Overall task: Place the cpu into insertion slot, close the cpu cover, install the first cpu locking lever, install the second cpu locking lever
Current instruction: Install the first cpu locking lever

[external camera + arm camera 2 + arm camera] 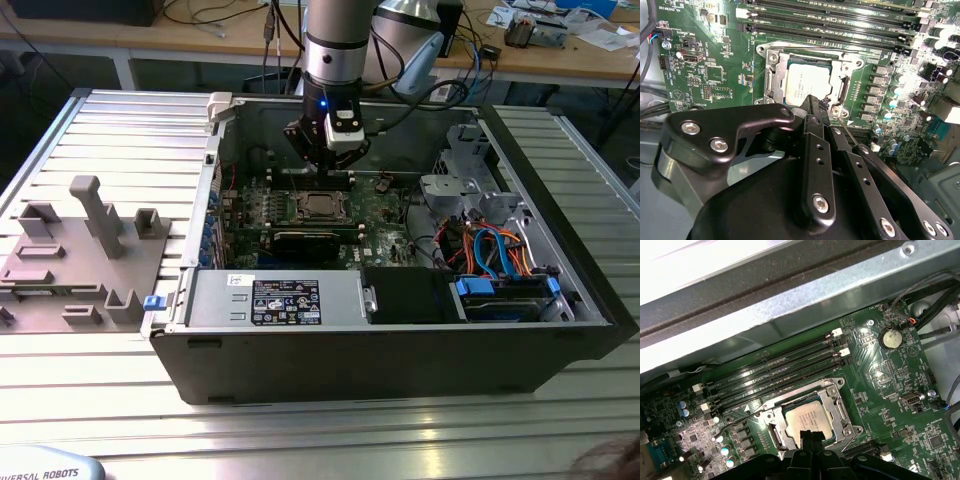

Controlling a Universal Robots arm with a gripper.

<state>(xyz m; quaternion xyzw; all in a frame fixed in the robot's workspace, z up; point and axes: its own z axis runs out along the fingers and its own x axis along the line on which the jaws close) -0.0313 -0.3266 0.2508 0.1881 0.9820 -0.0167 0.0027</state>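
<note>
The arm point(335, 35) stands near vertical at the top of the exterior view, its silver wrist point(330, 72) ending in a black gripper point(322, 150) that points downward (a small blue light point(322, 103) glows just above it). In both wrist views the two black fingers point(812, 150) reach forward and meet at their tips, no gap between them, nothing held.
</note>
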